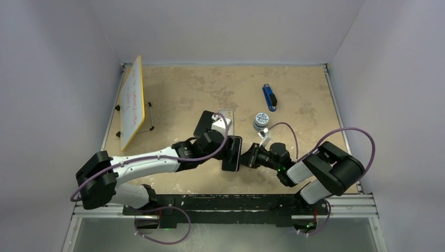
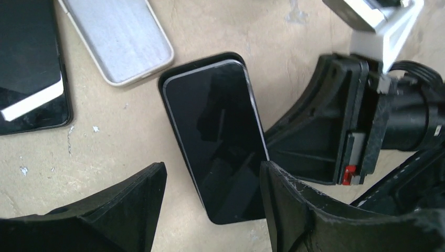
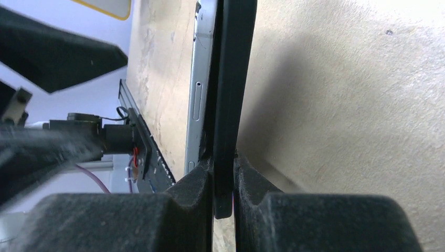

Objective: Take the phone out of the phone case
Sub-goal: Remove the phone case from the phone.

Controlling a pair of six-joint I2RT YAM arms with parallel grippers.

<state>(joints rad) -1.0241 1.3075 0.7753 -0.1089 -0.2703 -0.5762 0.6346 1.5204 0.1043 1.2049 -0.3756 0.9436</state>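
R gripper (image 3: pixel 223 181) is pinching thin black phone case (image 3: pixel 231 79) edge; L gripper (image 2: pixel 212 189) hovering, fingers spread, over dark silver-framed phone (image 2: pixel 215 136).

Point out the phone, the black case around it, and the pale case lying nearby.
phone (image 2: pixel 218 136), left wrist view, middle of its dark screen.
black case (image 3: pixel 231 94), right wrist view, its dark side edge.
pale case (image 2: pixel 118 37), left wrist view, its flat grey middle.

Top cam: high over near edge, down on whole table (image 1: pixel 210 84). Left wrist: close, down on phone (image 2: pixel 218 136). Right wrist: closer, edge-on along phone case (image 3: pixel 231 105). Phone in all three.
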